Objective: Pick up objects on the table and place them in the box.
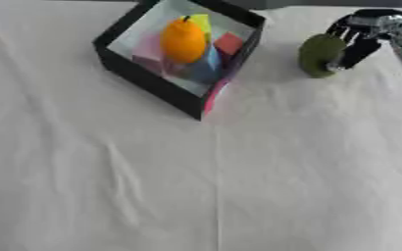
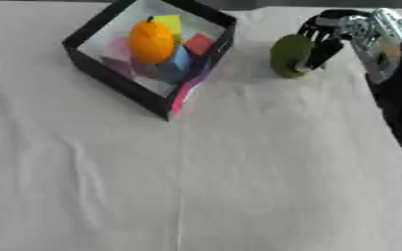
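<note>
White cloth, creased in places, covers the desk (image 1: 196, 196); a black-walled box (image 1: 144, 78) with a pale inside sits askew near the far edge, one corner pointing toward the robot; inside it an orange fruit (image 1: 183, 40) stands over a jumble of coloured blocks, among them a red block (image 1: 228, 43), a yellow piece (image 1: 202, 22), a pink block (image 1: 146, 49) and a blue block (image 1: 206, 66); a pink strip (image 1: 214, 95) shows along the box's near right wall. To the right of the box and apart from it, an olive-green rounded object (image 2: 288, 55) sits at the far right of the desk; the right robot hand (image 2: 324, 41) comes in from the upper right corner, its dark fingers (image 2: 323, 53) curled round the green object's right side, the silver-jointed arm (image 2: 385, 44) trailing down the right edge of the right eye view.
</note>
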{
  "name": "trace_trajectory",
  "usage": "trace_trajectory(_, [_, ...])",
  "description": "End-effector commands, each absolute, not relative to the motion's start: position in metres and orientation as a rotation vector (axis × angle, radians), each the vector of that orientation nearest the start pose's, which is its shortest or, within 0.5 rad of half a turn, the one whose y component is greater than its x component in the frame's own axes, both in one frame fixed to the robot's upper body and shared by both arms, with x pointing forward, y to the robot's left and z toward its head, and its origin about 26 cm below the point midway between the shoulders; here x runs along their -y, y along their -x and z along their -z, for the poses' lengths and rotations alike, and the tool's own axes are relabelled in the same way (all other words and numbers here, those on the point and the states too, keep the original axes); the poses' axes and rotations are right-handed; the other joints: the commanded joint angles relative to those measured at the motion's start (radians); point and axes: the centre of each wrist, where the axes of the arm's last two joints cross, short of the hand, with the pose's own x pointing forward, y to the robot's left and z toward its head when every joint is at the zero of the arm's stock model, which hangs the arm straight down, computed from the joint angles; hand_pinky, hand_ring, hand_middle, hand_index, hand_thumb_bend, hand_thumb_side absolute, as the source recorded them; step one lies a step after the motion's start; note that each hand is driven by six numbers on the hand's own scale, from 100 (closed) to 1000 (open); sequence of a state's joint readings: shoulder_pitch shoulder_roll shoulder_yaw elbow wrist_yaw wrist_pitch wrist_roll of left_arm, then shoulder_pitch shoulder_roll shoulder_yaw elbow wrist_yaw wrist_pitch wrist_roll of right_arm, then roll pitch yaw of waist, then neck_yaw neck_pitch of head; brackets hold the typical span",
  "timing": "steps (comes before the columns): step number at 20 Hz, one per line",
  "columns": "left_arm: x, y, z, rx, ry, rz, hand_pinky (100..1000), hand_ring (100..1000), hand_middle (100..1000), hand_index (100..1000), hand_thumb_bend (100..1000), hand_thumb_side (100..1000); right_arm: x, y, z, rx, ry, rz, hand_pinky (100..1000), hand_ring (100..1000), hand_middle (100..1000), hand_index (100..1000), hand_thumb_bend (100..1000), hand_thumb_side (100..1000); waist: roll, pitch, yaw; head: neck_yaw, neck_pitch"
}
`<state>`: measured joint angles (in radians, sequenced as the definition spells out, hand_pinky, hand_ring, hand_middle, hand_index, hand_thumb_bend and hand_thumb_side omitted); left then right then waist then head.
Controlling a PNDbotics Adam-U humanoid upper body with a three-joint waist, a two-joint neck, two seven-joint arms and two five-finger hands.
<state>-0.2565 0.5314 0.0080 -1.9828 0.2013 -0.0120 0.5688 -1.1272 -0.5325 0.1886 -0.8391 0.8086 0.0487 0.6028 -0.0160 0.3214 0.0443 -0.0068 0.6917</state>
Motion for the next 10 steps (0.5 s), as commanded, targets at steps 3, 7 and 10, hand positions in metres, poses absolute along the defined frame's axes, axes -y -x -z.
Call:
trace_trajectory(3, [-0.297,-0.293,-0.217,2.307,-0.421,-0.171,568,731,734,802,385,714,0.289,-0.492,-0.28,1.177,0.891,-1.36,848,806,763,842,416,172,0.002,-0.015,0.005,-0.003,-0.021])
trace_trajectory(7, [-0.297,-0.293,-0.217,2.305,-0.423,-0.172,567,732,735,802,383,715,0.284,-0.492,-0.282,1.232,0.937,-1.323,823,733,565,698,362,100,0.002,-0.015,0.003,0.0,-0.014])
trace_trajectory(10, [-0.298,-0.293,-0.217,2.304,-0.424,-0.171,568,734,735,802,382,715,0.281,-0.49,-0.292,1.305,0.958,-1.298,818,697,518,656,348,100,0.001,-0.019,-0.001,0.004,-0.008])
